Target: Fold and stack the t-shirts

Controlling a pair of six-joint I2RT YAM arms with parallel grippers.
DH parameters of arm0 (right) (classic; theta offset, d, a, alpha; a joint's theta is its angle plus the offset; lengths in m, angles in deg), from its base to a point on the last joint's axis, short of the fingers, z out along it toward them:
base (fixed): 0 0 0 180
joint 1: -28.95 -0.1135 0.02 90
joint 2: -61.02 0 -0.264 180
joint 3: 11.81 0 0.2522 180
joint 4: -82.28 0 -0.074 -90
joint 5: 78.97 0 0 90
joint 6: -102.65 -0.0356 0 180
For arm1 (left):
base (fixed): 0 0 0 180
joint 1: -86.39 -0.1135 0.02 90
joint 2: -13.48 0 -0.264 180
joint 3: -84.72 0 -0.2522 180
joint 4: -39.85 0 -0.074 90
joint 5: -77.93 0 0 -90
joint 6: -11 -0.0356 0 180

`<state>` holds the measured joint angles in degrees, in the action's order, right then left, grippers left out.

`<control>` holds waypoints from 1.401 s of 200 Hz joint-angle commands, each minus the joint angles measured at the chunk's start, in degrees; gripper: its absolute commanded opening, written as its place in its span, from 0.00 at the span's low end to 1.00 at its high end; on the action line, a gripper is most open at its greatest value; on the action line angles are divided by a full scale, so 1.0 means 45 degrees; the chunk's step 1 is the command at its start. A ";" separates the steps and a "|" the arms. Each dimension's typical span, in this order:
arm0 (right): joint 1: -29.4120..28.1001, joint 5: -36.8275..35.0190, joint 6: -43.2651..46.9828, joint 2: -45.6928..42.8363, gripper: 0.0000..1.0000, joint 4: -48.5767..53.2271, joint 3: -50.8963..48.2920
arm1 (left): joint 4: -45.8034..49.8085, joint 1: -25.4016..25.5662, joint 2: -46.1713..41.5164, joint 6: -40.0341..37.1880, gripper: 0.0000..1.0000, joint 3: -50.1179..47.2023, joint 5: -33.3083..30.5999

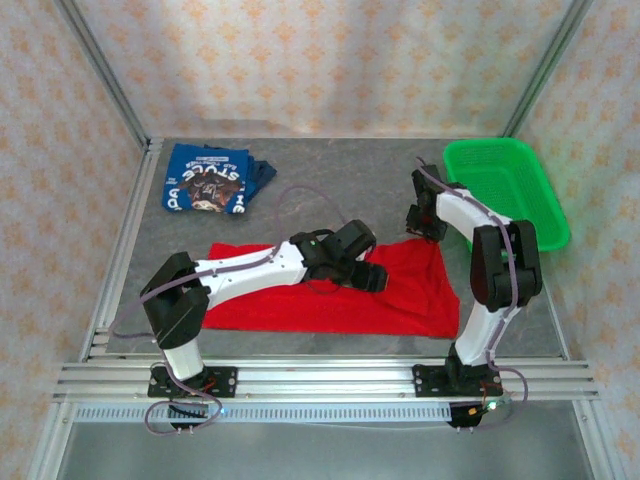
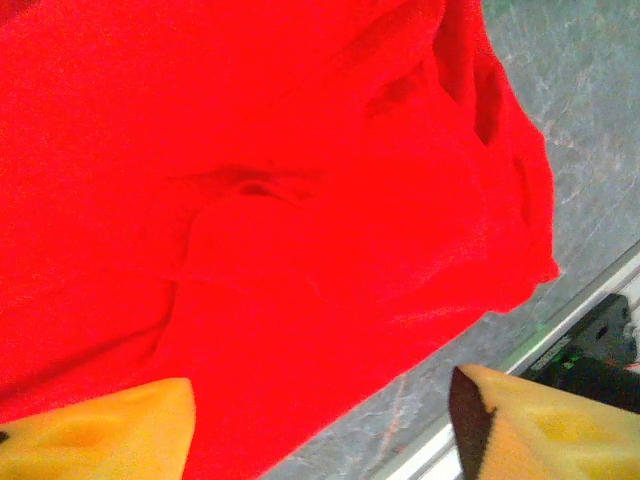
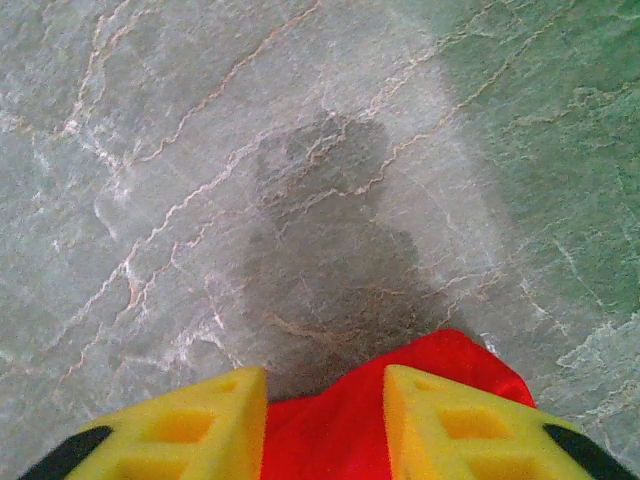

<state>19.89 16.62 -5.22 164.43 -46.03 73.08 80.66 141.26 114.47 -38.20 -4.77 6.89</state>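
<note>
**Item 1. Blue t-shirt** (image 1: 205, 180): folded, lettering up. It lies far left of and beyond both sets of jaws, well apart from each. Judged to be the base of the stack.

**Item 2. Left gripper** (image 1: 375, 278): jaws wide, holding nothing. Rumpled red cloth lies beneath and ahead of its fingers (image 2: 90, 430), with the hem off to the right of the gap.

**Item 3. Red t-shirt** (image 1: 300, 305): spread flat, no print showing. It sits under the left jaws, and its far right corner lies at the right jaws.

**Item 4. Right gripper** (image 1: 418, 222): jaws narrow, a corner of red cloth in the gap between its fingers (image 3: 180, 425). Pinched or merely straddled, cannot tell.

**Item 5. Green basket** (image 1: 505, 185): right of the right jaws, apart from them.

**Handling note (judgement):**
- The step in hand looks like the first fold of the red tee.
- The left jaws should take a hem edge, not the mid-cloth wrinkle.
- Both grips should be firm before lifting.
- Both arms should rise and carry level, so the fold lands square.
</note>
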 commanded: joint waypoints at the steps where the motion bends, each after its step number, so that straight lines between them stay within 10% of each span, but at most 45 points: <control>1: -0.0003 0.0096 0.0064 -0.0927 0.42 -0.0189 -0.0471 | 0.0037 0.0000 0.0580 0.2395 0.62 0.0269 0.0521; 70: -0.0013 0.0969 0.0483 -0.3730 0.72 -0.0914 -0.2000 | 0.0305 0.0091 0.1618 0.4512 0.53 0.0738 -0.0129; 163: -0.0028 0.2165 0.0389 -0.5616 0.74 -0.1041 -0.3380 | 0.0016 0.0091 0.2950 0.5114 0.44 0.1642 -0.0040; 213: -0.0037 0.3359 -0.0565 -0.6544 0.75 -0.1279 -0.4090 | 0.1026 0.0086 0.3080 0.4853 0.01 0.1839 -0.0321; 280: -0.0116 0.3952 -0.1562 -0.6021 0.75 -0.1886 -0.4772 | 0.0971 0.0554 0.2180 0.5669 0.00 0.0483 -0.0685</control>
<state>19.65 33.95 -10.68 135.54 -53.00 52.17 82.81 142.25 127.19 -15.12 -1.14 6.56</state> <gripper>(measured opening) 0.752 0.040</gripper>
